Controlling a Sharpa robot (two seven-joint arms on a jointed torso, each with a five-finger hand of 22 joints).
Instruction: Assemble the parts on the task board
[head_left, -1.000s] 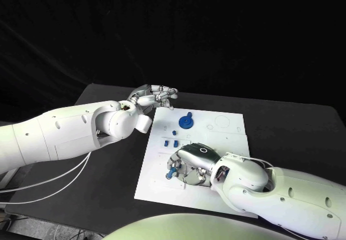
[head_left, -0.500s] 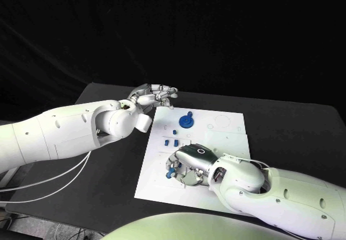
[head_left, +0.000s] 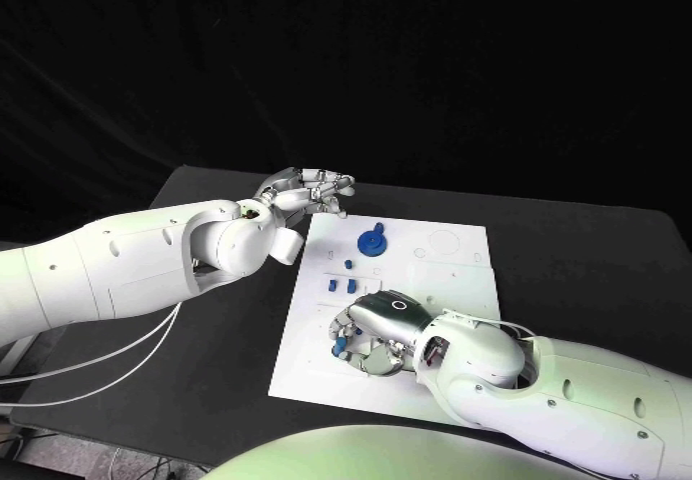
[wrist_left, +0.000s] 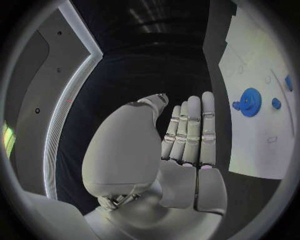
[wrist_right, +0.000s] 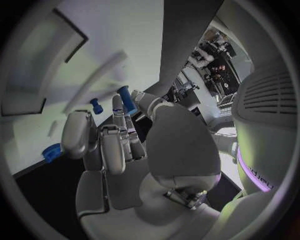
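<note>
Nearest: right hand (head_left: 378, 328) low over the task board (head_left: 325, 375) near its left edge, fingers curled around a blue peg (wrist_right: 127, 99). Mid-board: small blue pegs (head_left: 343, 286) standing just beyond that hand, then a blue gear (head_left: 372, 243) farther on. Farthest: left hand (head_left: 304, 190) above the table (head_left: 591, 250) off the board's far left corner, fingers straight and together, empty.
</note>
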